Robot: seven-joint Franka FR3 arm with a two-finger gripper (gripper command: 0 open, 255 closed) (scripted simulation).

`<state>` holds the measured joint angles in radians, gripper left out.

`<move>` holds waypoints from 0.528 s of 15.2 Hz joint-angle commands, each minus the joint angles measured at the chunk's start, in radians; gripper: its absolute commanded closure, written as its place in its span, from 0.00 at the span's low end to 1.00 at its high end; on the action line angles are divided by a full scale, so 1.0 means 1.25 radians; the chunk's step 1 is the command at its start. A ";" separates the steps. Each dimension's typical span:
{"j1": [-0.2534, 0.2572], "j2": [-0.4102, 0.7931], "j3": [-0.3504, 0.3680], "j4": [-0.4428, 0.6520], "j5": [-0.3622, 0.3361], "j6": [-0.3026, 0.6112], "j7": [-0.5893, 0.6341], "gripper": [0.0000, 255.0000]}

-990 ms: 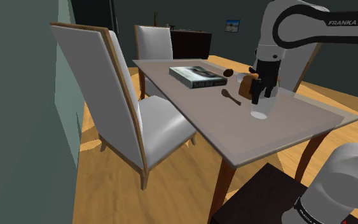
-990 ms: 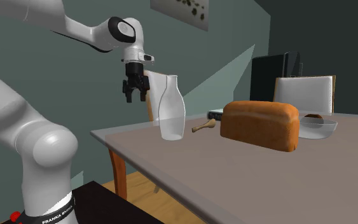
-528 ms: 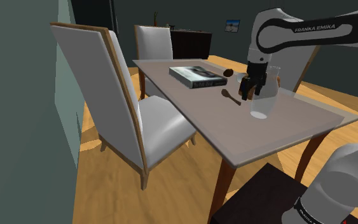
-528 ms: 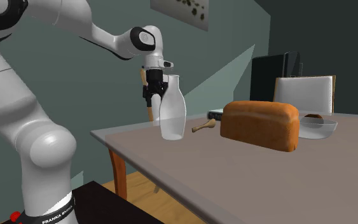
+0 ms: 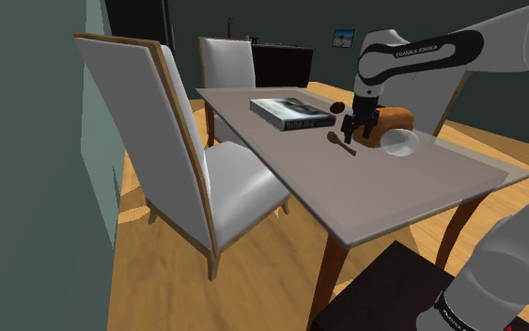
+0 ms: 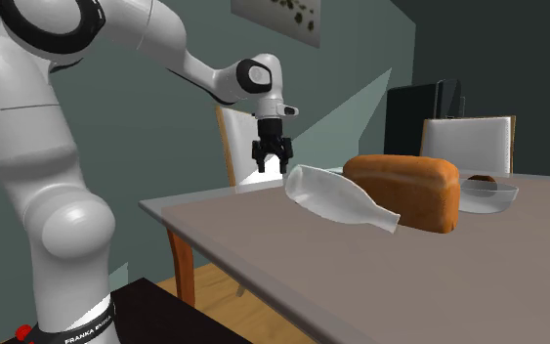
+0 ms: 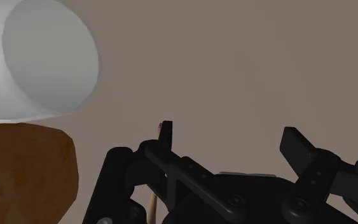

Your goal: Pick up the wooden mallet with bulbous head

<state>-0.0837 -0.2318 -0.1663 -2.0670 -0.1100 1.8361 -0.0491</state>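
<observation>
1. The claw (image 5: pixel 350 130) points straight down and hangs a little above the counter (image 5: pixel 412 188). Its fingers (image 7: pixel 298 145) stand well apart with nothing between them but bare counter, so you hold nothing.
2. The open, vertical pose suits a top-down pinch. My read is that you're lining up to straddle the mallet before dropping.
3. The mallet (image 5: pixel 340 142) lies flat on the counter just under and beside the claw, between the book (image 5: pixel 293 112) and the bottle (image 6: pixel 339 200).
4. In the wrist view a thin tan strip (image 7: pixel 151 205) peeks out by one finger. It's likely the handle, so the mallet is off-centre and not in the gap, and you'd need a small sideways shift.
5. Look: it's small and made of brown wood. The rounded knob head sits at the book end, and a slim straight handle runs toward the shoulder view's lower right. The handle is probably the easier grab, since the round head may roll out of the pads.
6. The pale bottle is tipped over just beside the claw, with its wide base toward you and its neck pointing away, in front of the bread loaf (image 6: pixel 409 191). I can't tell if it has settled, so treat it as a collision or roll risk.
7. The bowl (image 6: pixel 487 198) sits past the loaf, well apart.
</observation>
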 commanded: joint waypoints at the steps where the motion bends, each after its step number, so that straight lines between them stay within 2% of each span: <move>1: -0.008 0.057 -0.016 0.038 0.011 0.027 -0.013 0.00; 8: -0.042 0.252 -0.059 0.209 0.073 0.072 -0.062 0.00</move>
<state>-0.1267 0.0444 -0.2309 -1.8447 -0.0325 1.9217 -0.1119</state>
